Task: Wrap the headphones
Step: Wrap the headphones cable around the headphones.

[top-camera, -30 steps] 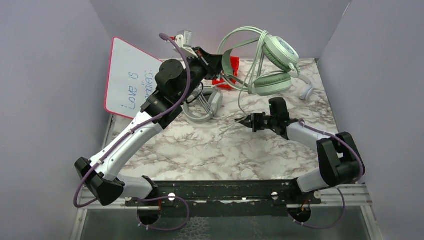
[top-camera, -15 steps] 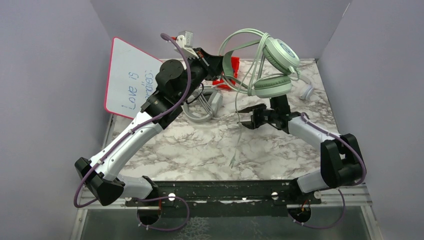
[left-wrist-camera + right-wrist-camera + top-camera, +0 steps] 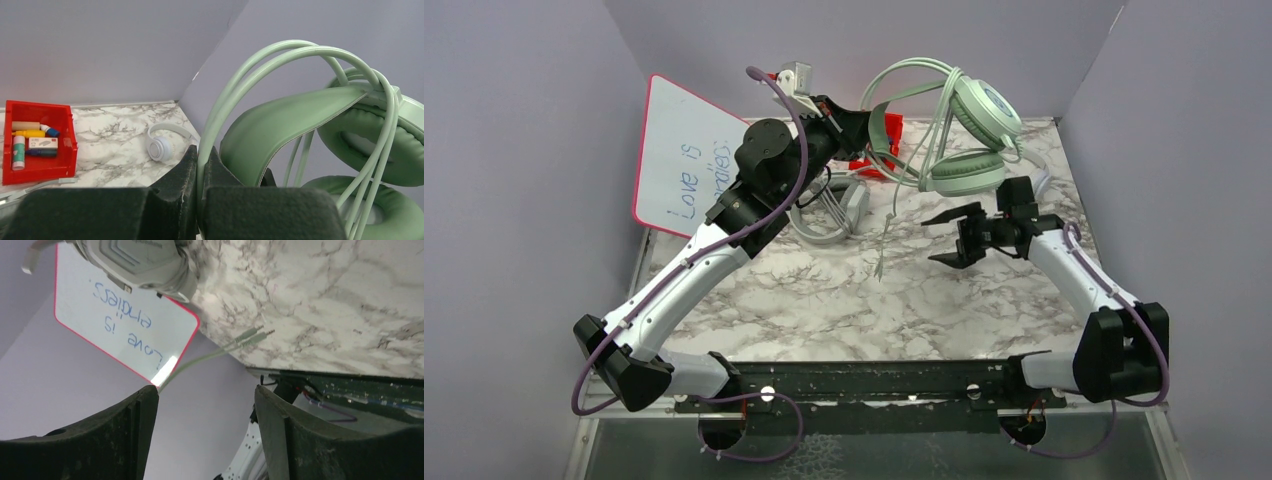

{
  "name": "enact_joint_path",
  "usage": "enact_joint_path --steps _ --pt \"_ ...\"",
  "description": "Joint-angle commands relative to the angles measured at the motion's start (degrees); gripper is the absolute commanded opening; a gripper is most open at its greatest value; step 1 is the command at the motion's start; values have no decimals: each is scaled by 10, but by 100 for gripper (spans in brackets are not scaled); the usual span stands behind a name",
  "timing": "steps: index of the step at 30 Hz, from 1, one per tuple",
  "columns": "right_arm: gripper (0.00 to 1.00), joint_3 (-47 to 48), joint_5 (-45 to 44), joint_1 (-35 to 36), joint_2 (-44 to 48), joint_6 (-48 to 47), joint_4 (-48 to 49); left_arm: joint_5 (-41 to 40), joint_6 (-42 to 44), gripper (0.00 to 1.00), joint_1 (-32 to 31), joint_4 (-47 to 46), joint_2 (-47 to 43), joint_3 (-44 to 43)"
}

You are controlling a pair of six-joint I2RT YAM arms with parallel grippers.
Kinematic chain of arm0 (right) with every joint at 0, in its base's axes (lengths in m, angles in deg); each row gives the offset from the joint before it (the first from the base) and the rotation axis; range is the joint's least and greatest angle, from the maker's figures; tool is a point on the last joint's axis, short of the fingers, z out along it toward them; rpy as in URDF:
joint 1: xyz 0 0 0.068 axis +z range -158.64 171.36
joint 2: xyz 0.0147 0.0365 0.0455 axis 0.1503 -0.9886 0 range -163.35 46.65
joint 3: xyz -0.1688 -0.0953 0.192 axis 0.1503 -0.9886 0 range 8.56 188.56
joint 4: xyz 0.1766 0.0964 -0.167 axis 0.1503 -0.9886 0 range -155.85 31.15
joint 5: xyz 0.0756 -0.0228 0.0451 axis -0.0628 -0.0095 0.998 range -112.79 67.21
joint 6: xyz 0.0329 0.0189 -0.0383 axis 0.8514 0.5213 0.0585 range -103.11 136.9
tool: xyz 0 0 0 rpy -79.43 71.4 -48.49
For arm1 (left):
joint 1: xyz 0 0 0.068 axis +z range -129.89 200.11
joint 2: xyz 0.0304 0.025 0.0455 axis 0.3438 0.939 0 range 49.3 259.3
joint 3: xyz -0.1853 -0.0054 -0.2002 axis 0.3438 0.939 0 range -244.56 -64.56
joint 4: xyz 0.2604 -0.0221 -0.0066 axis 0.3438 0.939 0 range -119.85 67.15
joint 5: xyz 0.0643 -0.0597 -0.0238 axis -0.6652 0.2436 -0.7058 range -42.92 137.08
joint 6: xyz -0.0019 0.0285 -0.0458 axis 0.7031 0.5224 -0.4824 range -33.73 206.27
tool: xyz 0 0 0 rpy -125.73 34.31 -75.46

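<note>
Mint-green headset [image 3: 969,140] is up in the air at the back of the marble table [image 3: 824,300], L gripper [image 3: 864,125] clamped on its headband, cable [image 3: 884,240] dangling loose. R gripper [image 3: 954,237] is spread wide & empty just below the ear cups. Grey-white headset [image 3: 829,215] lies by the whiteboard [image 3: 684,160].

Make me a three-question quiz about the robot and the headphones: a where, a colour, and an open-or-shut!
1. The right gripper is: A shut tight; B open, holding nothing; C holding a spoon.
2. The headset held up by the left gripper is: A red; B black; C mint green.
3. The small white headset lies: A on the marble table; B on a chair; C in a drawer.
Answers: B, fingers wide apart, nothing between; C, pale green cups and band; A, it rests on the marble.
</note>
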Motion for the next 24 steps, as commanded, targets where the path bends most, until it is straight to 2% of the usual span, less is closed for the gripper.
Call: enact_joint_path --steps 1,6,13,21,24 --pt "76 -8 97 24 -15 57 0 -17 -16 0 -1 -63 -10 -5" --pt "78 -21 104 71 -18 150 76 -16 0 0 -1 -75 -4 2" --pt "80 -3 97 128 -51 197 107 -9 -1 0 -1 -94 4 23" --pt "74 -46 88 142 -34 256 156 2 -8 0 -1 -102 6 26" --pt "69 -54 85 145 -33 258 159 0 -7 0 -1 -102 1 27"
